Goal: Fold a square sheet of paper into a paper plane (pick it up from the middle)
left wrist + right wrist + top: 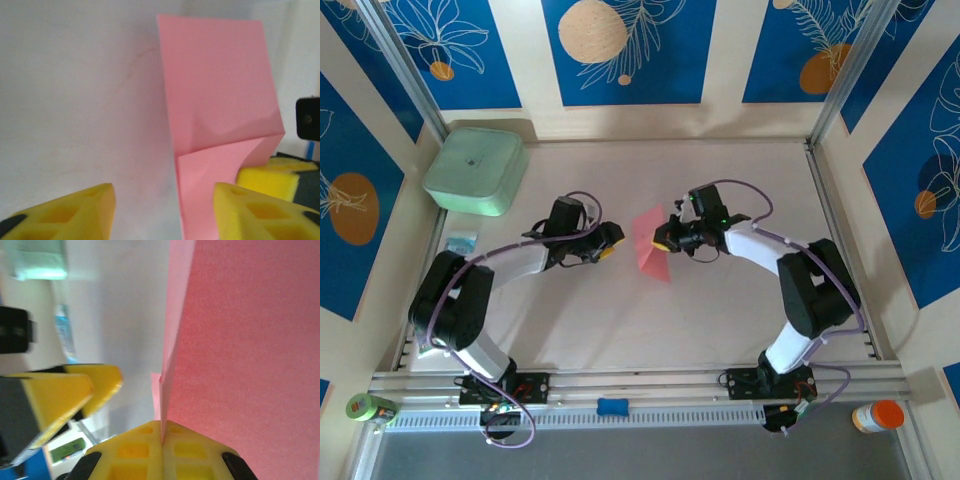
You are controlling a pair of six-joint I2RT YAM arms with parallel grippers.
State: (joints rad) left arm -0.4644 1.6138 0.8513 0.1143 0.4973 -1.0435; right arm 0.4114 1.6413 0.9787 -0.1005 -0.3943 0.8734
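Observation:
The square sheet of paper [652, 245] is pink-red and stands lifted off the table between the two grippers. One corner flap [210, 170] is folded over. No paper plane is in view. My right gripper [161, 437] is shut on the sheet's [240, 340] edge, which runs straight into the seam between its yellow pads. In the top view that gripper [665, 238] is at the sheet's right side. My left gripper [612, 240] is at its left side, open. Its yellow fingers [70, 212] stand apart with the sheet [215, 90] just ahead, and its right finger is by the flap.
A mint-green square box [476, 170] sits at the back left, with small clear packets [462, 242] by the left wall. On the front rail lie a green roll [370, 407], a blue piece [612, 406] and an orange-capped bottle [876, 415].

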